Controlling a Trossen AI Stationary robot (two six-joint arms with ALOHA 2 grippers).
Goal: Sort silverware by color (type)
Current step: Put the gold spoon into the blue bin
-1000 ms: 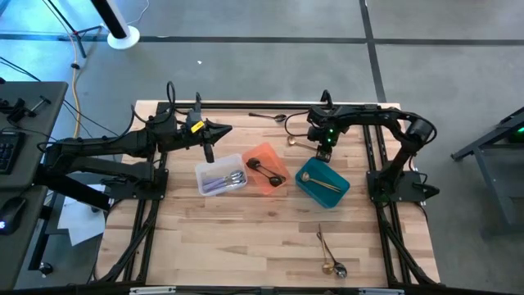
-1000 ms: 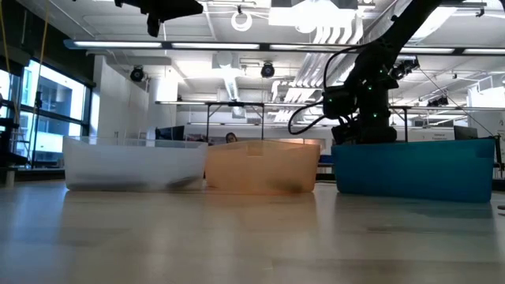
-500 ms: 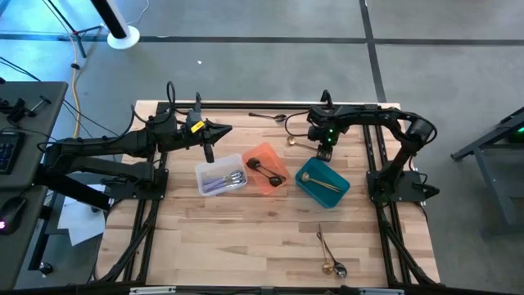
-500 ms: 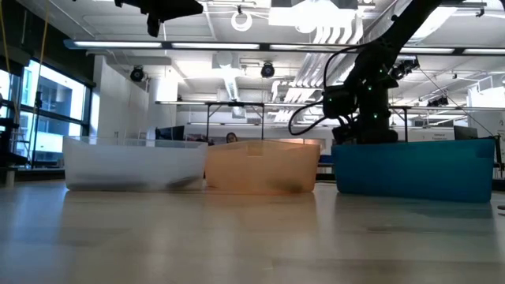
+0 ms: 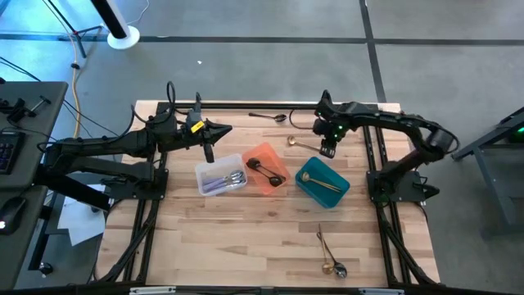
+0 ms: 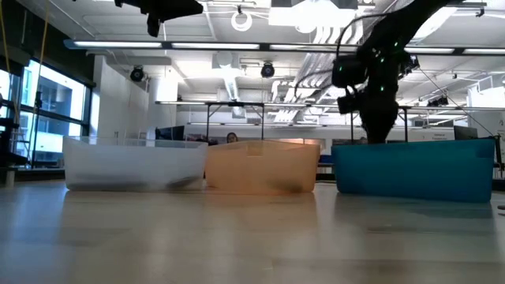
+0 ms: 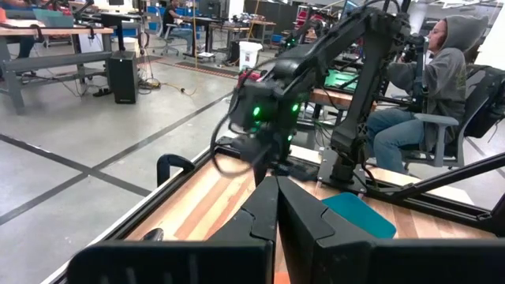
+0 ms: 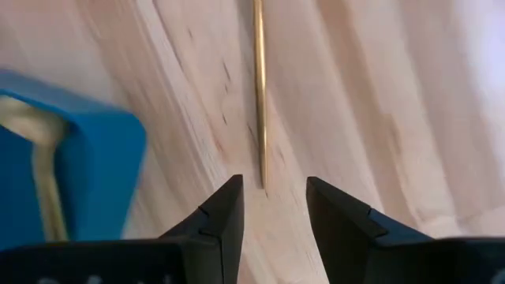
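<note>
My right gripper (image 8: 272, 197) hangs open, pointing down over the table's far right, just beyond the teal bin (image 5: 322, 182). A gold spoon (image 5: 303, 145) lies flat on the wood under it. The free end of its handle (image 8: 260, 170) shows between my fingertips, which stand clear above it. The teal bin holds a gold piece (image 8: 46, 189). My left gripper (image 7: 276, 197) stays shut and level, high above the clear bin (image 5: 221, 175), holding nothing.
The clear bin holds silver pieces and the orange bin (image 5: 266, 168) black ones. One spoon (image 5: 267, 116) lies by the far edge, and a gold and a silver piece (image 5: 329, 254) lie near the front edge. Bare wood spreads across the front half. A seated person (image 7: 442, 87) is beyond the table.
My right gripper has risen from low behind the teal bin to about the height of its rim, mostly in the last half second. The gold spoon has stayed flat on the table. My left arm has kept still.
</note>
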